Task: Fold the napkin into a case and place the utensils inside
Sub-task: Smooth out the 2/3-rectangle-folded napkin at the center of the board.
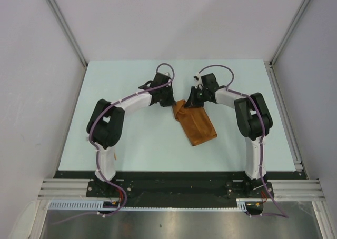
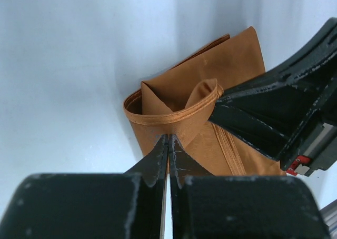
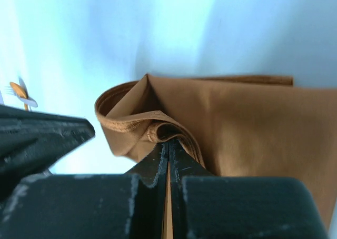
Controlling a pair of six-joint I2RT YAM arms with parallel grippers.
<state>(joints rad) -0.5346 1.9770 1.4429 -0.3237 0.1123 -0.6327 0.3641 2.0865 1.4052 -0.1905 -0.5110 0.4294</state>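
Soft, even overhead light, faint shadows; wrist views glare bluish-white (right one strongest), near jaws seemingly blurred.

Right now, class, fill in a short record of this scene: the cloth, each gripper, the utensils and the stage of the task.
napkin: folded into a narrow layered strip, lying slantwise on the table
left gripper: shut on the napkin's hemmed far end
right gripper: shut on the same end
utensils: a spoon and a fork, orange and silver, apart from the cloth
stage: end fold gapes open; nothing seen inside
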